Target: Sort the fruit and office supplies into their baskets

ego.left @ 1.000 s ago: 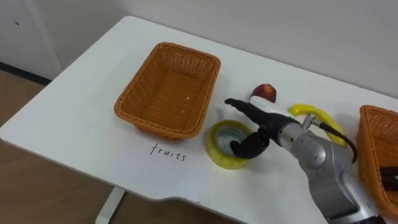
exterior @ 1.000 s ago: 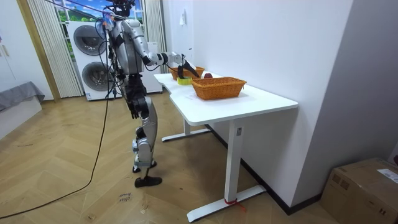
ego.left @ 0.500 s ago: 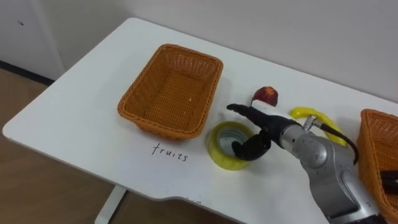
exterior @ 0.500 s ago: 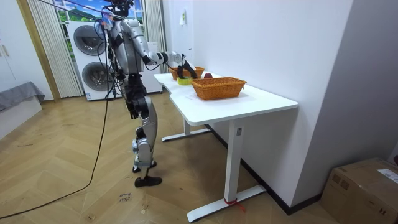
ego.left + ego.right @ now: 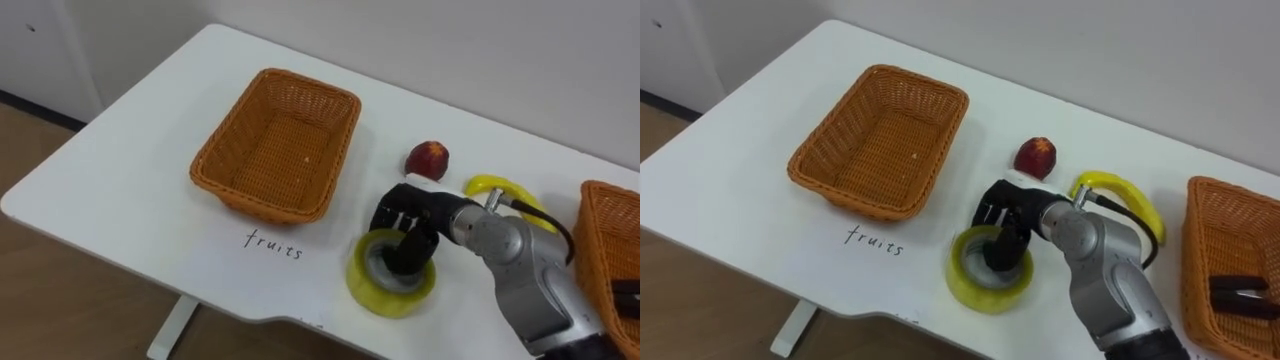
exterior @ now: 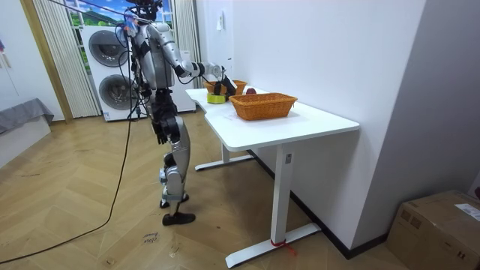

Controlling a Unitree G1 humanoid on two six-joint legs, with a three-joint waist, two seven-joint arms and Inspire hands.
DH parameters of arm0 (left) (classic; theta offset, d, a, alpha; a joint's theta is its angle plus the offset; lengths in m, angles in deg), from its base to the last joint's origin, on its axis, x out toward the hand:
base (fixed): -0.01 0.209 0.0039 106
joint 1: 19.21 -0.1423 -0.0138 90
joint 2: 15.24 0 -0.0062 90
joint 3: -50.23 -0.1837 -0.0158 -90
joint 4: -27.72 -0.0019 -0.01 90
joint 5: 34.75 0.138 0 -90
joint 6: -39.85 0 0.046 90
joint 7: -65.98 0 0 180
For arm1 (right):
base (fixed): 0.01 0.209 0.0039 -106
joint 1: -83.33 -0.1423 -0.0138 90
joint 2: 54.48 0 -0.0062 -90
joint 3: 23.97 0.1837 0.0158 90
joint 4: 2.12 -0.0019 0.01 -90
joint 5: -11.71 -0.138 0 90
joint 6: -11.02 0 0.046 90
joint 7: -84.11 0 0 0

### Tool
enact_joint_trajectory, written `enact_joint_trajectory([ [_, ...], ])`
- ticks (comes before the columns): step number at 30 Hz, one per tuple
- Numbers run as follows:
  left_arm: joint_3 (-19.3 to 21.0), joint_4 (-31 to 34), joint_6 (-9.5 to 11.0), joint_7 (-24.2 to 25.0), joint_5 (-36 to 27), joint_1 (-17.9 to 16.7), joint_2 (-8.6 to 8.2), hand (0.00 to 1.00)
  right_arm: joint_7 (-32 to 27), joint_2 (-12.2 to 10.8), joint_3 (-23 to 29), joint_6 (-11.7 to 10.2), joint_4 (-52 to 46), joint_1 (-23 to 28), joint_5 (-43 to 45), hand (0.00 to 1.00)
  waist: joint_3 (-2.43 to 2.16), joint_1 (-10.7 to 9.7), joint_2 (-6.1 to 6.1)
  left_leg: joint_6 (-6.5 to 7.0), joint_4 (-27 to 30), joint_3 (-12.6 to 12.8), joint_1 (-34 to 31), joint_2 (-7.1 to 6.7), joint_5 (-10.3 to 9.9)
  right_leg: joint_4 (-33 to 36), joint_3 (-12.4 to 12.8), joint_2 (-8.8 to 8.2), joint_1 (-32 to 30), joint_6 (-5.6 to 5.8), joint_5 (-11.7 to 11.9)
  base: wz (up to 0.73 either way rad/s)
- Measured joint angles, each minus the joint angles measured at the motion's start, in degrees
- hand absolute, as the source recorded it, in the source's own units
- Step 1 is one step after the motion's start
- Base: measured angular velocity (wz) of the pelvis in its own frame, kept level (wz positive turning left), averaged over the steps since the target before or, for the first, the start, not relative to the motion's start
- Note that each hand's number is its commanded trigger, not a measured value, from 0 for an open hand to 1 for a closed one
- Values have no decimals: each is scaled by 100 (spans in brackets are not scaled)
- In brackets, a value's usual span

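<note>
Yellow tape roll (image 5: 391,287), near the table's (image 5: 130,185) front edge, has the right hand (image 5: 414,228) curled into its core, seemingly a shallow hook, so 1 jerk toward the right basket (image 5: 598,215) could drop it floorward.

The woven basket (image 5: 275,150) at the upper left is orange. The tape ring (image 5: 385,301) is yellow, the round fruit (image 5: 428,158) red.

The tape roll (image 5: 384,298) lies right of the basket (image 5: 272,150); apple (image 5: 428,159) and banana (image 5: 497,185) behind it.
</note>
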Motion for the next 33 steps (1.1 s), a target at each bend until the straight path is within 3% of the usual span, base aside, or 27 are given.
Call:
enact_joint_trajectory([
  [10,-2,-126,4,26,-22,108,14,0,67,11,-1,1,1,-8,0,100,2,12,-3,0,3,1,31,0,0,1,0,1,9,0,0,0],
  [18,-10,-104,3,-30,-77,225,13,0,26,244,-12,-3,-21,-1,-379,100,15,110,-43,0,-6,7,-19,0,0,2,46,0,10,0,0,0],
  [22,6,-108,21,-62,-296,268,3,0,-15,246,25,-37,-48,3,-510,100,18,-32,-37,1,12,16,-19,0,0,-8,54,-6,-6,0,0,0],
  [26,9,-110,190,-33,-296,264,-88,0,-14,255,156,-137,-275,157,-517,100,41,-161,24,1,-12,35,-31,-1,0,-2,86,-15,-5,0,0,-2],
  [28,9,-111,228,-22,-298,235,-111,0,-14,263,287,-182,-413,268,-623,100,26,-201,66,4,-38,73,-21,0,2,8,121,-32,-39,1,0,-9],
  [33,13,-126,298,-16,-288,124,-174,0,-194,271,825,-296,-718,384,-870,100,-14,-563,169,17,-30,97,-13,-10,31,11,159,-41,-61,1,0,0],
])
